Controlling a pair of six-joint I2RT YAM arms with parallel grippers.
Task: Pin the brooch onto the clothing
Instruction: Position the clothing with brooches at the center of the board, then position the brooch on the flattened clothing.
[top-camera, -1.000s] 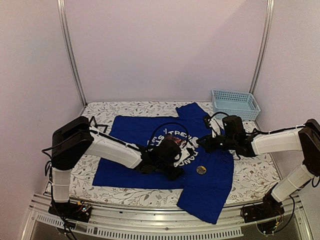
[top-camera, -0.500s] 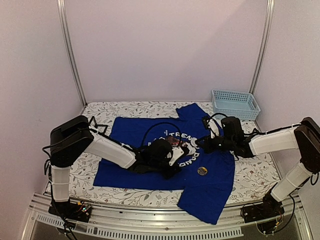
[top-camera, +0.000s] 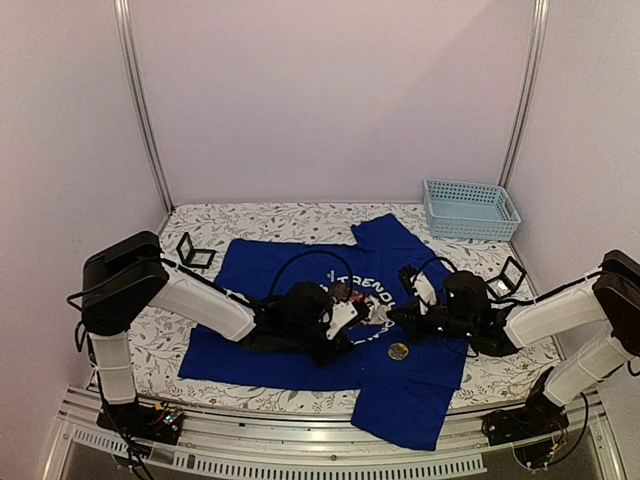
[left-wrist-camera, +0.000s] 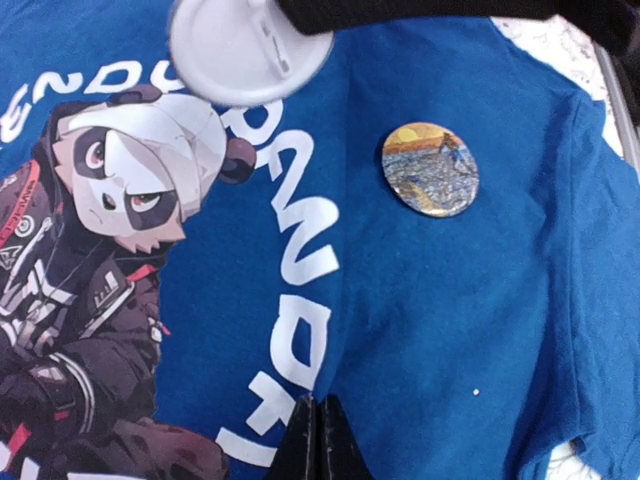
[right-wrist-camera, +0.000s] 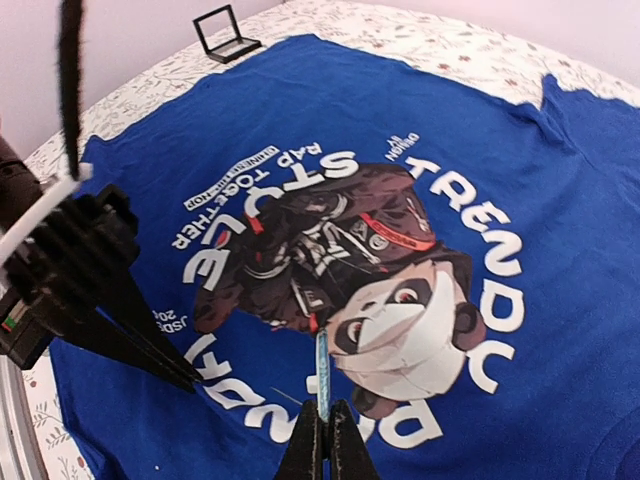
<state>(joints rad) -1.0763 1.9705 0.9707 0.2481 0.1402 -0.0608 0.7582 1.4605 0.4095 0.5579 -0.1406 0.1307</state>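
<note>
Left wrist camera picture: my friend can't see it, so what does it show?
A round brooch with a yellow-and-blue picture lies on a blue T-shirt, right of its panda print. The left gripper, shut, shows at the bottom edge, and a white disc pokes in at the top.

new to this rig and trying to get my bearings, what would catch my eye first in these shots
A royal-blue T-shirt lies spread over the flowery table, its chest print a panda face ringed by white letters. A round brooch lies on the cloth just beside that print. The left pincer and the right pincer are both shut, low over the print, one from each side.
</note>
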